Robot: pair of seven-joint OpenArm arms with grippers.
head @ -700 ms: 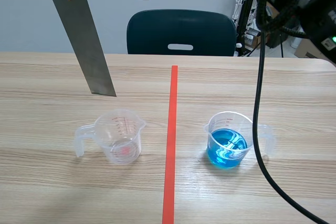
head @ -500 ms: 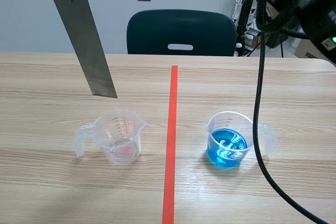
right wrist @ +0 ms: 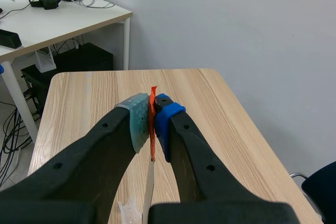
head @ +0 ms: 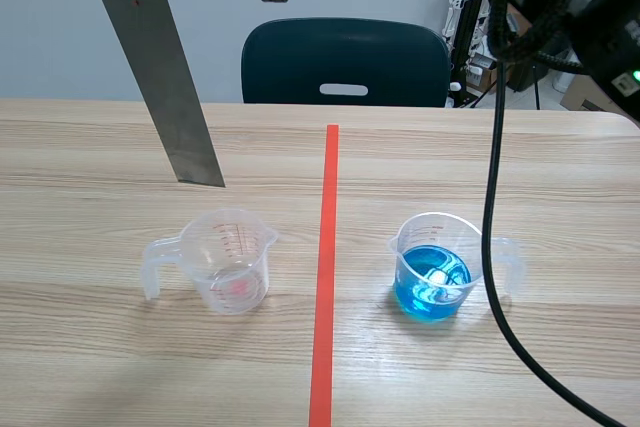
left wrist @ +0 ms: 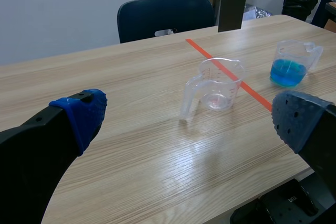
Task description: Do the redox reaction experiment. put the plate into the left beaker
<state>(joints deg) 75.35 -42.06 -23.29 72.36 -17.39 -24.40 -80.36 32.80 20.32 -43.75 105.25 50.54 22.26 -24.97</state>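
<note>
right claw (right wrist: 152, 121) clenched tight on the orange-tagged top end of the grey metal plate (head: 162, 87), up high at the scene view's far left. plate hanging tilted in the air, lower corner above and somewhat behind the left beaker (head: 232, 259), apart from it, not yet inside. left beaker clear, upright on the wooden surface (head: 90, 357), handle turned away from the red tape line (head: 324, 267). left claw (left wrist: 189, 116) released, blue pads spread wide, gripping nothing, left beaker ahead of it. over the line, right beaker (head: 437, 265) upright, blue liquid in the bottom, well apart from the left one. black cable (head: 491, 197) dangling across the right beaker's handle side. dark blue chair (head: 345, 60) beyond the far edge.
</note>
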